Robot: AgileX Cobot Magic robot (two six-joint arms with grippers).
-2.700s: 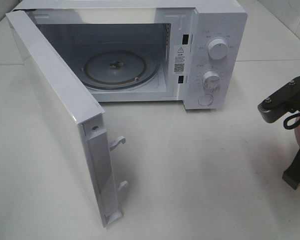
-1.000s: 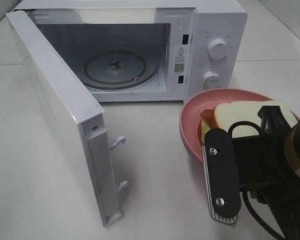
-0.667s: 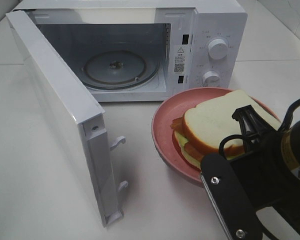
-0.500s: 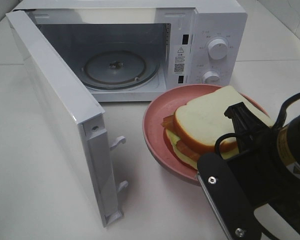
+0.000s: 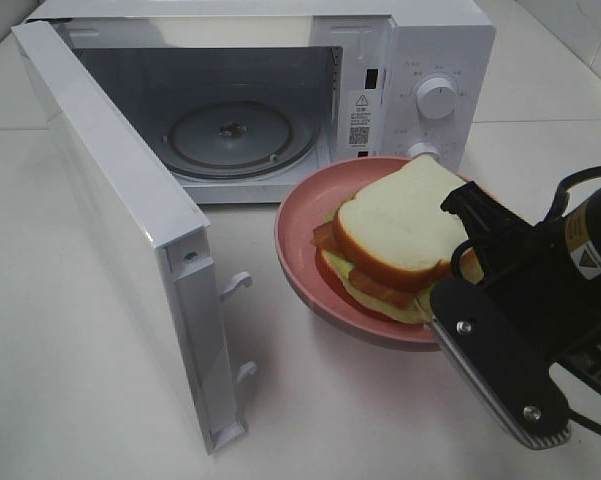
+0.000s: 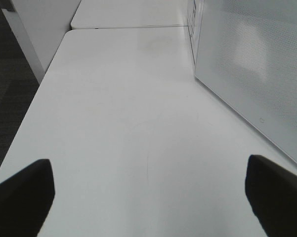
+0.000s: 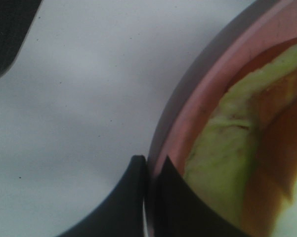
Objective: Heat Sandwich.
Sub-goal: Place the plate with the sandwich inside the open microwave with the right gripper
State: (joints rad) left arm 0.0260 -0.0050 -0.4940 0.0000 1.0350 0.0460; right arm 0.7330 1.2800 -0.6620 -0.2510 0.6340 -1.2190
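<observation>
Presently we list the holdings, left to right.

1. Left gripper [image 6: 148, 197]: we find its jaws spread as wide as they go and holding nothing. It hangs over bare white table [image 6: 128, 123], just outside the door [image 6: 252, 74].

2. Door [image 5: 110, 220]: swung fully open and standing on edge, with its latch hooks facing the camera.

3. Microwave [image 5: 440, 40]: the cavity is lit and open. We see the glass turntable [image 5: 242, 138] with nothing on it.

4. Pink plate [image 5: 295, 250]: it sits mostly in front of the control panel, outside the opening, with a shadow beneath. We judge it carried clear of the table.

5. Sandwich [image 5: 395, 235]: it lies flat on the pink plate, white slice uppermost, lettuce and reddish filling showing along the near-left edge. We read its long axis as a diagonal, from near-left to far-right, and its far corner points toward the dials [image 5: 436, 98].

6. Right gripper [image 7: 149, 182]: the jaws are closed tight on the plate's right rim, one finger above and one below. It does not touch the sandwich.

Status, as we judge it: opening the door and lifting the plate are done. Still to do are passing the plate through the opening onto the turntable, letting go, pulling the arm out, shutting the door and setting the dials.
</observation>
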